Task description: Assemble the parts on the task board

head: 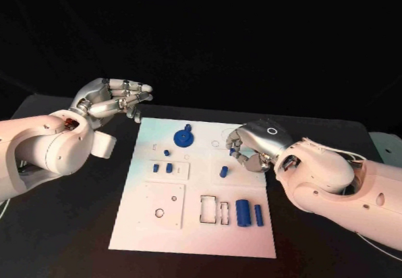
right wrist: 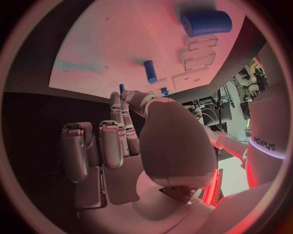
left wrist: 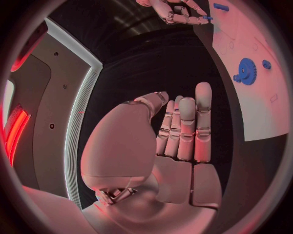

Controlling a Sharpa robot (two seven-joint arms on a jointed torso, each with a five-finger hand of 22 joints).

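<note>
The white task board lies mid-table. On it are a blue gear, several small blue pieces such as one at the left, a short peg, a thick cylinder and a thin rod. My right hand hangs fingers-down over the board's far right part and pinches a small blue piece at its fingertips. My left hand hovers off the board's far left corner, fingers loosely extended, holding nothing. The right wrist view shows the cylinder and peg.
The board has rectangular recesses beside the cylinder and a square plate with a hole. A white object sits at the table's far right edge. Black table surrounds the board.
</note>
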